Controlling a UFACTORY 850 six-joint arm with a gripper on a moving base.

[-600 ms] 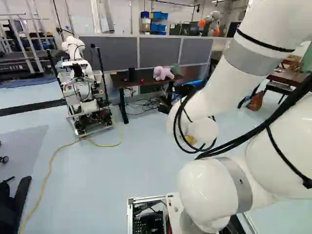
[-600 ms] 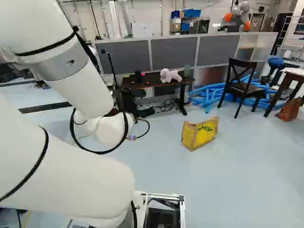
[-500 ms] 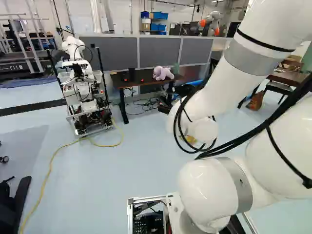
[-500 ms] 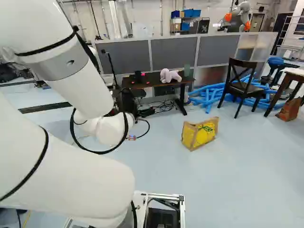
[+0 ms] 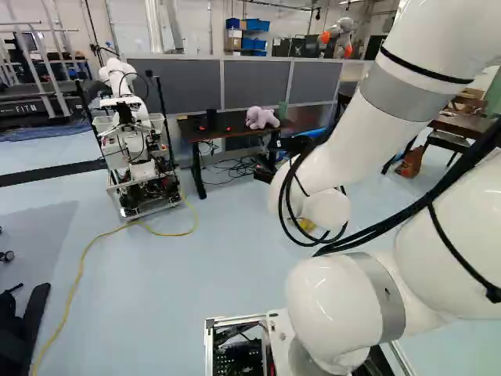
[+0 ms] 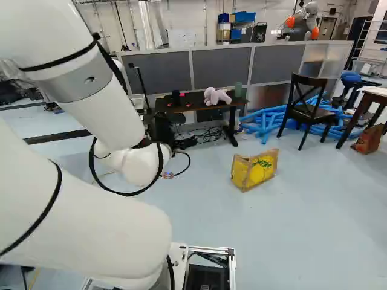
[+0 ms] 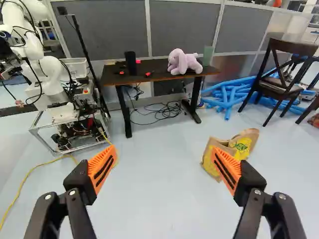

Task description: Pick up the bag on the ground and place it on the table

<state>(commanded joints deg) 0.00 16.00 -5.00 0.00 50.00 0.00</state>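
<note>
The bag was on the floor, out ahead of the gripper and off toward the chair side, not lined up between the fingers. Those were spread wide with nothing in them; the chair-side finger overlapped part of the bag in the wrist view, but it looked well short of touching. The bag's long axis ran slantwise, its far end angled toward the chair. So my guess is the next move needed a shift to that side, then forward and down, with the fingers turned to straddle the thin way. Only one arm on this job, so no question of which was nearer.

The table I'd guess was the target stood farther back with a plush toy on it.

Hard to make out: the left base view gave just a yellow sliver of bag behind the arm and cables, and I couldn't tell whether it had handles.
</note>
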